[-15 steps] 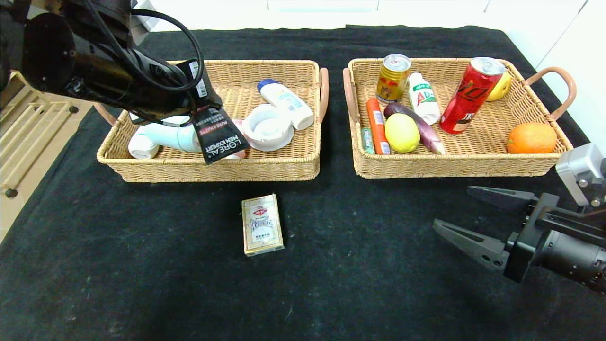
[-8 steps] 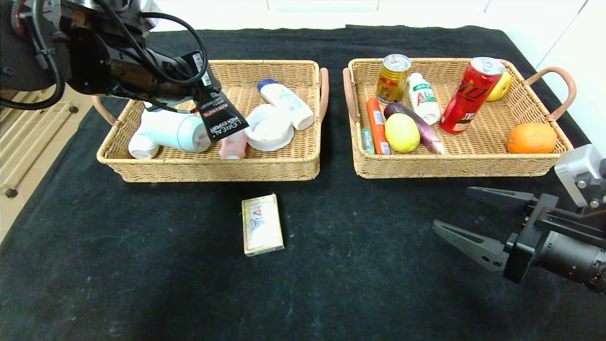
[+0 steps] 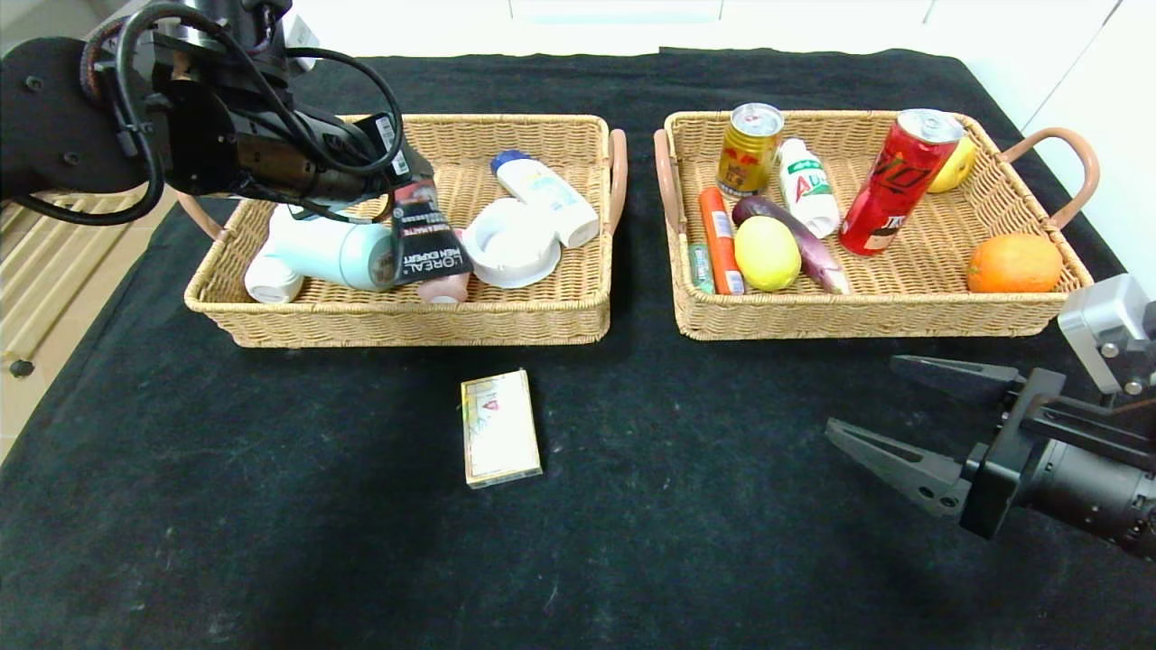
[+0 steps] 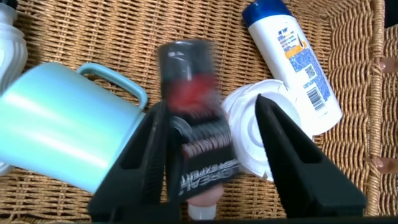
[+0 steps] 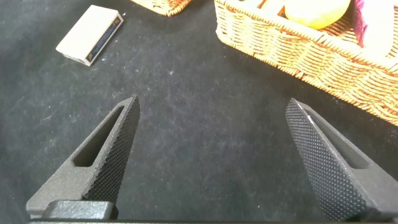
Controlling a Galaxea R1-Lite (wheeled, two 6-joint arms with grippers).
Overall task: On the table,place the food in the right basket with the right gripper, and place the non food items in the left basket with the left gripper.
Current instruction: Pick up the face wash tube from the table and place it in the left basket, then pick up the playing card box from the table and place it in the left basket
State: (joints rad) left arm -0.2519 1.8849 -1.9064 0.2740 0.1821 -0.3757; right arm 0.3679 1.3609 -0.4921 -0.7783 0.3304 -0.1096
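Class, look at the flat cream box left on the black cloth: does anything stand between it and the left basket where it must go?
Nothing visible does. The cream box lies alone on the table, with bare cloth up to the left basket. The left gripper hangs over that basket, above the L'Oreal tube.

"L'OREAL" and "MEN EXPERT" are printed in white on the black tube (image 3: 426,242); in the left wrist view only "OREAL" and "EXPERT" are made out on it (image 4: 200,163). Green and red letters "AD" are read on the white bottle (image 3: 806,185) in the right basket (image 3: 867,311). Black lettering is carried by the red can (image 3: 894,179), but it cannot be read. The print on the cream box (image 3: 498,440) is illegible.
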